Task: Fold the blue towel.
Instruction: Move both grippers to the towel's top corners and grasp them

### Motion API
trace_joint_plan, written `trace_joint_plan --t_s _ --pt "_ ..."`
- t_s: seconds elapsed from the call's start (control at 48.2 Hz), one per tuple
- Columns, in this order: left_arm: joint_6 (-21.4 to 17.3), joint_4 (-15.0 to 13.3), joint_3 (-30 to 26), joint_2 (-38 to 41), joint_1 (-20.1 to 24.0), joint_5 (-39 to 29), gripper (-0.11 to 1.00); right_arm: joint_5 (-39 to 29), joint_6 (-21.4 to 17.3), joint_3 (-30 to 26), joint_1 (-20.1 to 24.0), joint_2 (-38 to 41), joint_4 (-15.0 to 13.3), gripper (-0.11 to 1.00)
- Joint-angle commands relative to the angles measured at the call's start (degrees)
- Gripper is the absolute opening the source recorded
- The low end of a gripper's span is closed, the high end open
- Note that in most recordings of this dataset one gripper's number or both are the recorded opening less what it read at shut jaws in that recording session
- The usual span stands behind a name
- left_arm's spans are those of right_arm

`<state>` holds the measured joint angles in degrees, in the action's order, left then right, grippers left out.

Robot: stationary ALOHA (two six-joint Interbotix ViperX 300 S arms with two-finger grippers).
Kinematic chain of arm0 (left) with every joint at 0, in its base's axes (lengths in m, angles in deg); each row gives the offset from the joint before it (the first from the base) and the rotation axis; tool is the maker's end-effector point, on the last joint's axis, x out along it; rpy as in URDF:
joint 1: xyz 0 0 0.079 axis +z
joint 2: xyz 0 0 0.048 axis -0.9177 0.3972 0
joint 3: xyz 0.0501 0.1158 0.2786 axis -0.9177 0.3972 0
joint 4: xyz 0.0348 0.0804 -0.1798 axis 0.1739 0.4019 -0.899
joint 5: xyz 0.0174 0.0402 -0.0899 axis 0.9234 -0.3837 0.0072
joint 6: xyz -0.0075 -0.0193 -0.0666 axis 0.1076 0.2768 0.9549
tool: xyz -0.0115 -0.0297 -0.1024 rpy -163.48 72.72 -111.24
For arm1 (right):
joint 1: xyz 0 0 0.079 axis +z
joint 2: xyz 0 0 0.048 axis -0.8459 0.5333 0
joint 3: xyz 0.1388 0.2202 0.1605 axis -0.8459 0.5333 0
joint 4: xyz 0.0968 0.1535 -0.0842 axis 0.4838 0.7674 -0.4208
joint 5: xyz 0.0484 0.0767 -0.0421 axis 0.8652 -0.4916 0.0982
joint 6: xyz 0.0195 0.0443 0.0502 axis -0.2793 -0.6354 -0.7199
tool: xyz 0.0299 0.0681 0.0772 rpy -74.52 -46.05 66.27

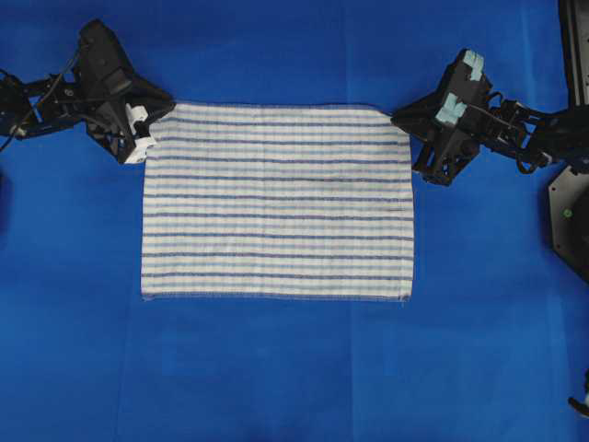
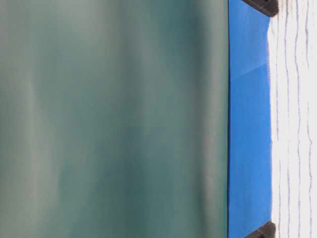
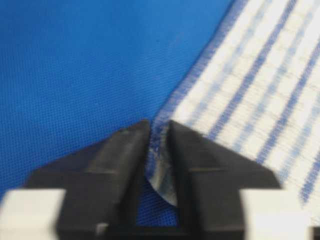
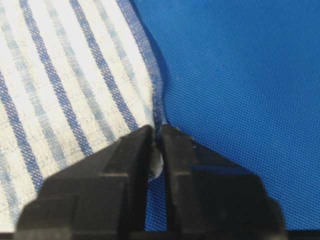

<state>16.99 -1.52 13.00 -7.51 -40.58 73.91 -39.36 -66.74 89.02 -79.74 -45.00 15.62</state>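
The blue-striped white towel point(image 1: 276, 201) lies flat and spread on the table cover point(image 1: 276, 387), its two far corners reaching into the claws. The left claw point(image 3: 159, 134) is pinched together on the corner directly between its tips; the right claw point(image 4: 156, 134) is clamped the same way on the opposite corner. So the grasp seems done, and the fold itself looks next: probably lifting both corners together and carrying them evenly over to the near edge, away from the claws.
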Motion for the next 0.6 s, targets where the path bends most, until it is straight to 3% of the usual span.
trace_joint_plan --t_s 0.0,0.042,0.27,0.581 --pt "0.0 0.0 0.0 -0.4 -0.4 -0.7 0.07 0.7 0.0 -0.2 0.3 -0.4 -0.2 -0.02" --pt "-0.1 0.0 0.0 -0.4 -0.5 -0.7 0.03 1.0 0.0 -0.2 0.3 -0.4 -0.2 -0.02" --pt "-1.0 0.1 -0.1 -2.5 -0.6 -1.4 0.03 1.2 0.0 -0.5 0.3 -1.0 0.0 -0.02" --pt "-1.3 0.4 0.0 -13.1 -0.6 -9.3 0.03 -1.5 0.2 -0.8 0.3 -9.1 0.1 -0.02"
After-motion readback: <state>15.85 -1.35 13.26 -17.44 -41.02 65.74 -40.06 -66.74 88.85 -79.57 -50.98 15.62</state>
